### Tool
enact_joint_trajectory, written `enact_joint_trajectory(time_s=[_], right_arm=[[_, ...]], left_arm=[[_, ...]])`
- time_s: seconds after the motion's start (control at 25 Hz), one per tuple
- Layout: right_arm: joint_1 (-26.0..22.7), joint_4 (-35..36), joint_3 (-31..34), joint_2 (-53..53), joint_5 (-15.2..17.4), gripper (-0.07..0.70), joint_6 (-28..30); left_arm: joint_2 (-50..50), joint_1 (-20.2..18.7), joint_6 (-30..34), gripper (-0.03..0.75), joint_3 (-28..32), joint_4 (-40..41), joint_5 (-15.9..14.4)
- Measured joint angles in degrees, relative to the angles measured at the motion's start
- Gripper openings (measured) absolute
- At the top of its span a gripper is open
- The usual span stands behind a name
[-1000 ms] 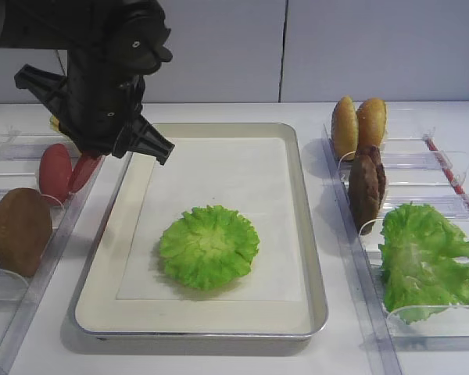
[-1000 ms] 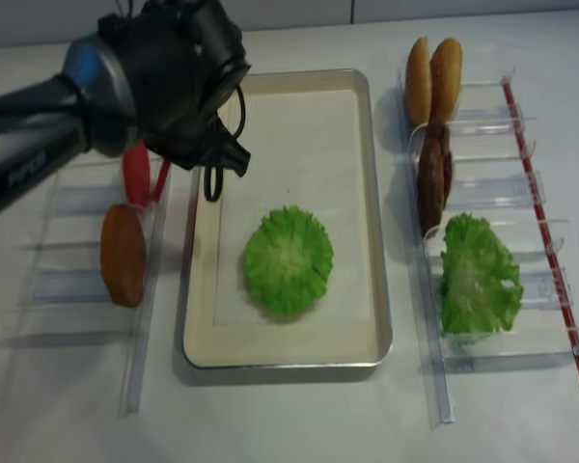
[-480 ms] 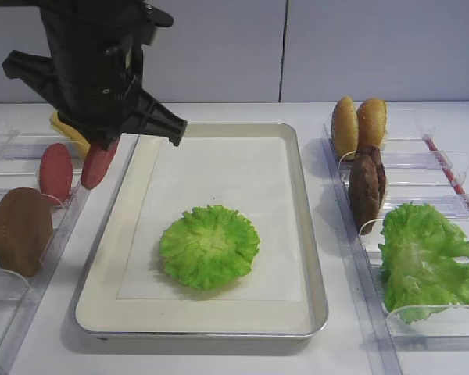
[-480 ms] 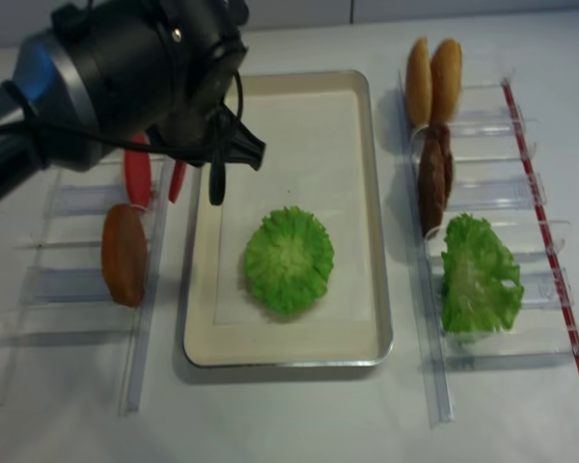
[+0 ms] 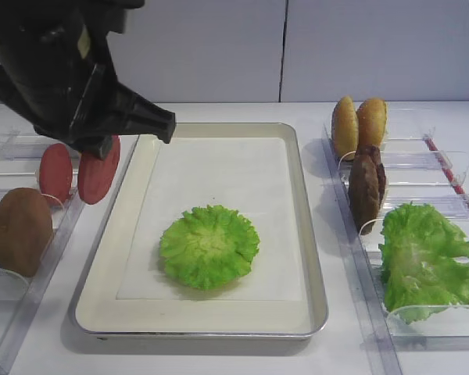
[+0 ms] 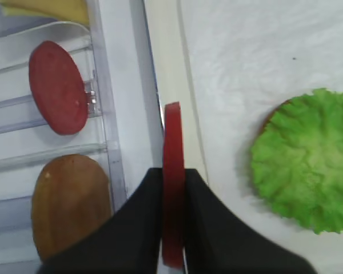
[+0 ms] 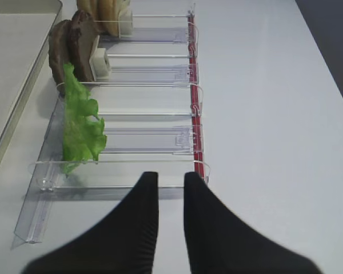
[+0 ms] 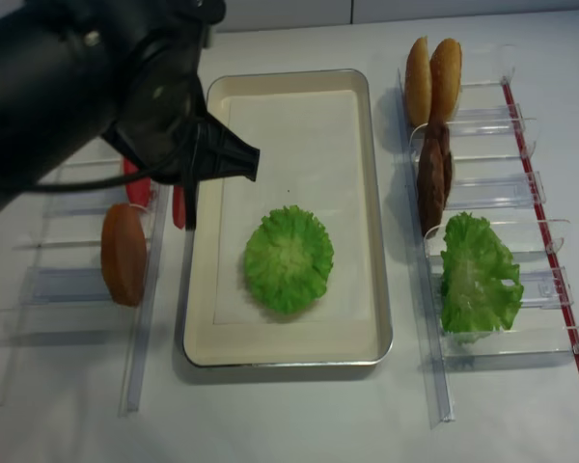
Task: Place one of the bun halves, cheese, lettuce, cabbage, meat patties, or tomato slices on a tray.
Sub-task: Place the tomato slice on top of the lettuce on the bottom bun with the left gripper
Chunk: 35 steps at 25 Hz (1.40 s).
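Observation:
My left gripper (image 6: pixel 173 174) is shut on a red tomato slice (image 6: pixel 172 137), held on edge above the gap between the left rack and the tray's left rim (image 6: pixel 166 68). The exterior view shows that slice (image 5: pixel 98 169) hanging under the black arm. The silver tray (image 5: pixel 219 127) has a cream liner, and a round green lettuce leaf (image 5: pixel 209 245) lies on it. A second tomato slice (image 5: pixel 55 172) stands in the left rack beside a brown bun half (image 5: pixel 19 230). My right gripper (image 7: pixel 170 178) is slightly open and holds nothing, near the front end of the right rack.
The right clear rack (image 5: pixel 422 160) holds two bun halves (image 5: pixel 358 125), dark meat patties (image 5: pixel 366 186) and a large lettuce leaf (image 5: pixel 426 258). Yellow cheese (image 6: pixel 46 8) sits at the far end of the left rack (image 6: pixel 100 114). The left arm's body looms over the tray's left side.
The left arm has risen and swung toward the tray, lifting the tomato slice clear of the left rack. The slice now faces the camera more squarely.

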State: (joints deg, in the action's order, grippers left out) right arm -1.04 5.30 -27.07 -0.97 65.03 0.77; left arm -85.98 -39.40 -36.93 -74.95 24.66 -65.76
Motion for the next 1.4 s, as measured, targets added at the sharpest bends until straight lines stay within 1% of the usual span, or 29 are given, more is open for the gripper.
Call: enact_joint_trajectory(time_s=[0.12, 0.24, 0.28, 0.36, 0.4, 0.56, 0.6, 0.76, 0.88, 0.96, 1.0, 1.08, 1.16, 1.24, 1.32, 1.4], right_arm=[[0.0, 0.0, 0.0, 0.0, 0.0, 0.126, 0.0], [0.0, 0.0, 0.0, 0.0, 0.0, 0.122, 0.0], [0.0, 0.0, 0.0, 0.0, 0.0, 0.118, 0.0], [0.0, 0.0, 0.0, 0.0, 0.0, 0.111, 0.0], [0.0, 0.0, 0.0, 0.0, 0.0, 0.107, 0.0], [0.0, 0.0, 0.0, 0.0, 0.0, 0.102, 0.0], [0.0, 0.0, 0.0, 0.0, 0.0, 0.099, 0.0], [0.0, 0.0, 0.0, 0.0, 0.0, 0.087, 0.0], [0.0, 0.0, 0.0, 0.0, 0.0, 0.069, 0.0], [0.0, 0.0, 0.0, 0.0, 0.0, 0.048, 0.0], [0.0, 0.0, 0.0, 0.0, 0.0, 0.038, 0.0], [0.0, 0.0, 0.0, 0.0, 0.0, 0.016, 0.0], [0.0, 0.0, 0.0, 0.0, 0.0, 0.004, 0.0], [0.0, 0.0, 0.0, 0.0, 0.0, 0.001, 0.0], [0.0, 0.0, 0.0, 0.0, 0.0, 0.001, 0.0], [0.0, 0.0, 0.0, 0.0, 0.0, 0.001, 0.0]], left_arm=[[3.65, 0.0, -1.35, 0.09, 3.4, -0.99, 3.25], [6.18, 0.0, -2.6, 0.09, 6.61, -1.38, 5.22], [7.06, 0.0, -2.84, 0.09, 7.74, -1.96, 6.27], [8.83, 0.0, -4.11, 0.09, 11.36, -3.66, 9.37], [9.98, 0.0, -4.89, 0.09, 13.24, -4.52, 11.91], [14.54, 0.0, -5.97, 0.09, 22.39, -8.64, 24.08], [15.03, 0.0, -5.9, 0.09, 24.2, -9.36, 26.55], [15.56, 0.0, -5.69, 0.09, 27.88, -11.7, 32.03], [15.56, 0.0, -2.61, 0.09, 28.7, -15.73, 36.38], [15.56, 0.0, 0.57, 0.09, 28.7, -18.79, 38.7], [15.56, 0.0, 1.91, 0.09, 28.7, -19.75, 39.38], [15.56, 0.53, 5.36, 0.09, 28.7, -22.51, 39.62], [15.56, 2.17, 10.04, 0.09, 28.7, -27.14, 39.62], [15.56, 4.22, 19.12, 0.09, 28.7, -35.85, 39.62], [15.56, 6.54, 30.9, 0.09, 28.7, -46.77, 39.06], [15.41, 9.52, 45.66, 0.09, 28.7, -59.56, 36.97]])
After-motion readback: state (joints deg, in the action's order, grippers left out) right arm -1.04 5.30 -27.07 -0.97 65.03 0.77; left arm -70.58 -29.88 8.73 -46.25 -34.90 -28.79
